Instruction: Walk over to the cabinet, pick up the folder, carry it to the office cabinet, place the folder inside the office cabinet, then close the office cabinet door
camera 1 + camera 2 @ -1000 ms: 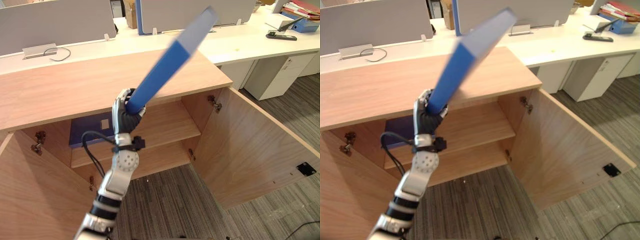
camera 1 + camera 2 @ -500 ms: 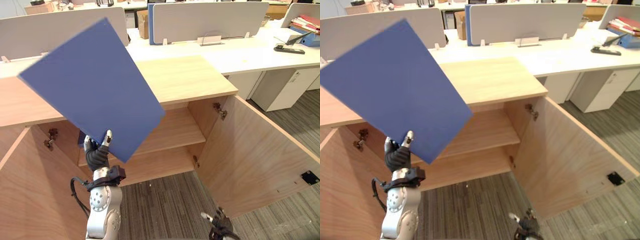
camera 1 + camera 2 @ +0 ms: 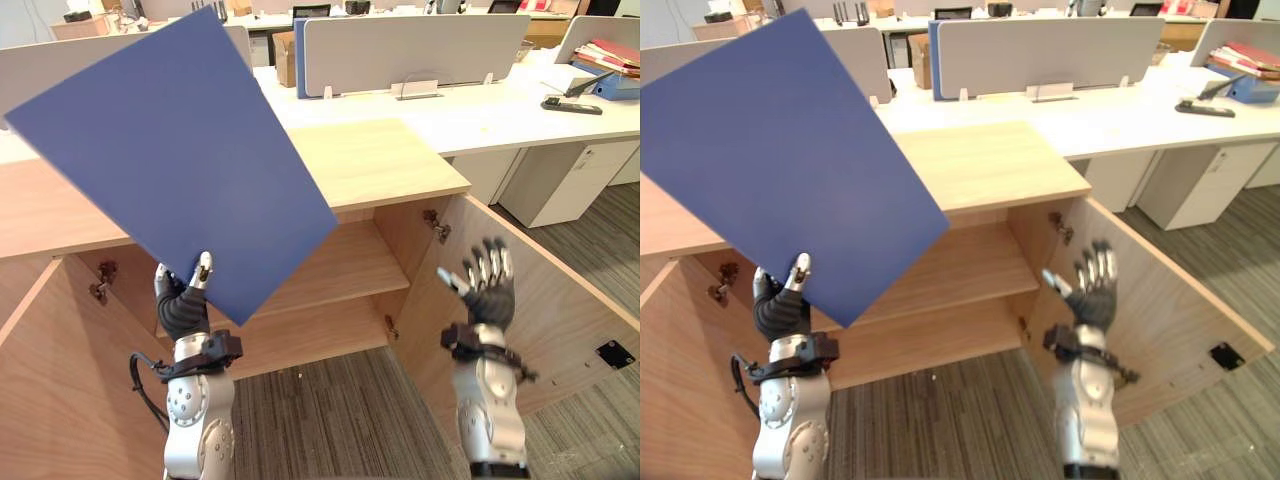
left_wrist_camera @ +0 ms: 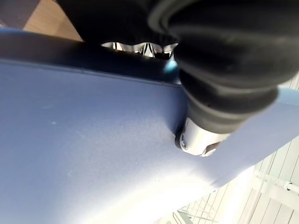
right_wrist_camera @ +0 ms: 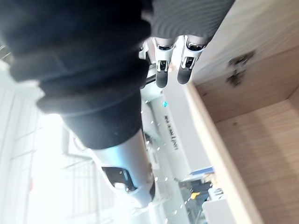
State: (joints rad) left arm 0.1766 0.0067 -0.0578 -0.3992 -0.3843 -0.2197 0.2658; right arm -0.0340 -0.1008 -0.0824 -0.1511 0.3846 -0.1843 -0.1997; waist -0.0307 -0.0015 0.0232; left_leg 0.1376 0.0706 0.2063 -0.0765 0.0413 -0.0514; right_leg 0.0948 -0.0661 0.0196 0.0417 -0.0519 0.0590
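One blue folder (image 3: 180, 150) in the left hand, one wooden cabinet (image 3: 390, 160) — a left door (image 3: 60, 400) and a right door (image 3: 570, 300), both open — one shelf (image 3: 340, 265) inside.

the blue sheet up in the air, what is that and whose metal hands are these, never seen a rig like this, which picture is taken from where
This is a humanoid robot with two arms, each ending in a silver-fingered hand. The two wide pictures come from the two eyes of a camera on its head, looking down. The two close-ups come from cameras on its wrists. The left hand pinches the lower corner of a blue folder and holds it up in front of a wooden cabinet. The cabinet's doors stand open, showing a shelf inside. The right hand is raised with fingers spread, holding nothing, near the right door. White desks stand behind.
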